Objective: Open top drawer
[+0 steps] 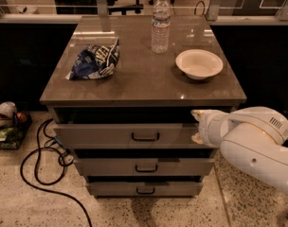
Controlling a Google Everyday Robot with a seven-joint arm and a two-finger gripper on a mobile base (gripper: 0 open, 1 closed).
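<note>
The top drawer (pixel 106 135) is the widest of three grey drawers in the cabinet, with a small black bar handle (pixel 145 137) at its centre. A dark gap shows above its front. My gripper (pixel 196 126) is at the right end of the drawer front, to the right of the handle. Its two cream fingertips (pixel 195 113) stand apart, one near the front's top edge and one near its bottom edge. It holds nothing that I can see. The white arm (pixel 255 148) comes in from the lower right.
On the cabinet top (pixel 144 86) lie a blue snack bag (pixel 95 60), a water bottle (pixel 160 23) and a white bowl (pixel 199 64). Two smaller drawers (pixel 144 167) sit below. A black cable (pixel 37 162) loops on the floor at left, beside some clutter (pixel 4 122).
</note>
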